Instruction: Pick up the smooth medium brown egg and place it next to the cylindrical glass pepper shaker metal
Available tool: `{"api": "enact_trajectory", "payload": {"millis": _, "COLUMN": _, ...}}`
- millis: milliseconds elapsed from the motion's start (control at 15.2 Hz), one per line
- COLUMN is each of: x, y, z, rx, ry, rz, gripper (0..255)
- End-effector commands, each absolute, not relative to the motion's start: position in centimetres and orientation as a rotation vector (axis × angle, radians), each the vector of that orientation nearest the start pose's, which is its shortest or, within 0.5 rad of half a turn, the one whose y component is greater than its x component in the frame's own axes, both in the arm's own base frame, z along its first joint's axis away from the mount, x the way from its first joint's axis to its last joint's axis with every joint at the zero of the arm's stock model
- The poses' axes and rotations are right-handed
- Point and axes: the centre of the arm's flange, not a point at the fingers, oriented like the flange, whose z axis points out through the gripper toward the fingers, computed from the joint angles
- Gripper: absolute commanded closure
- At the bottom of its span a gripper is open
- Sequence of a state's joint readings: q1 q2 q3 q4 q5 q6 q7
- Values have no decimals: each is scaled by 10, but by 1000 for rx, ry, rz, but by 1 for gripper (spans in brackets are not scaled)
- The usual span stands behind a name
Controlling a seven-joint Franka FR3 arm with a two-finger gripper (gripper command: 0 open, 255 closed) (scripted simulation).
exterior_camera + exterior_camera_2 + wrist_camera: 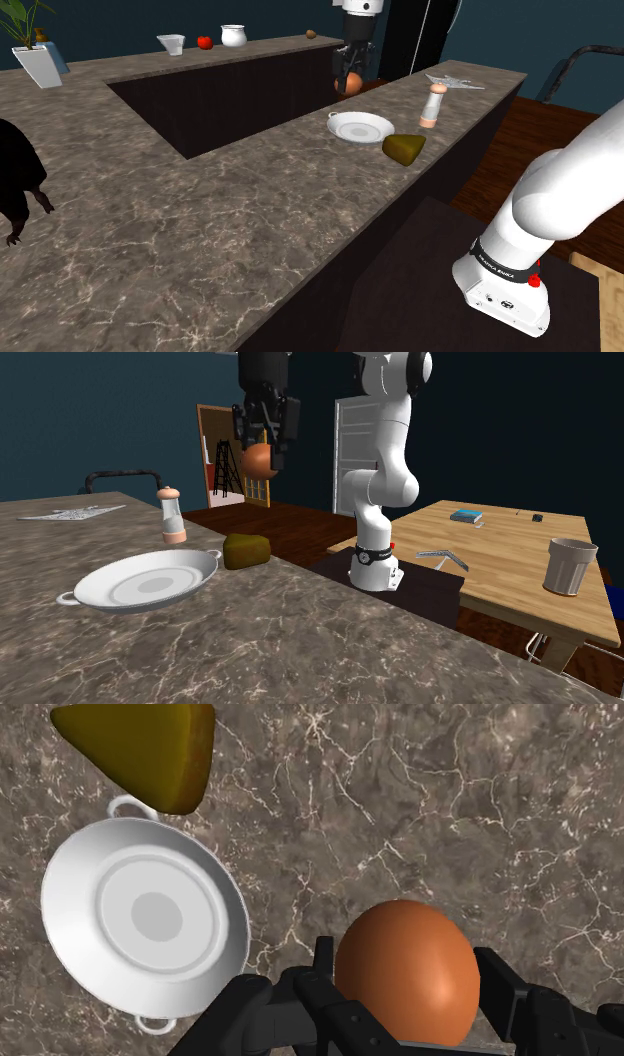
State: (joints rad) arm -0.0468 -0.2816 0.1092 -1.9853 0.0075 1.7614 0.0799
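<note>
Brown egg (pixel 405 969) clasped across its middle by the end effector (pixel 351 78), high over the worktop (pixel 250 210), to the shoulder view's left of the pepper shaker (pixel 432 105); smooth, light, probably fragile

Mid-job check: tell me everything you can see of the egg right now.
The egg is smooth, glossy, orange-brown, and whole as far as it shows. It is clasped between the two black fingers of the gripper, one on each side. It hangs in the air above the brown marble-patterned counter, touching nothing but the fingers. A white two-handled dish lies on the counter below, off to one side.
</note>
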Motion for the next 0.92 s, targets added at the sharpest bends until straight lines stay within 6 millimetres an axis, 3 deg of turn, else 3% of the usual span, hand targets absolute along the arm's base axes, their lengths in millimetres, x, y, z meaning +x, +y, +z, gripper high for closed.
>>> {"api": "enact_trajectory", "payload": {"millis": 0, "x": 468, "y": 11, "z": 589, "rx": -3159, "ry": 33, "rz": -91, "gripper": 255}}
{"api": "enact_trajectory", "payload": {"millis": 858, "x": 416, "y": -152, "z": 589, "rx": -3159, "ry": 33, "rz": -91, "gripper": 255}}
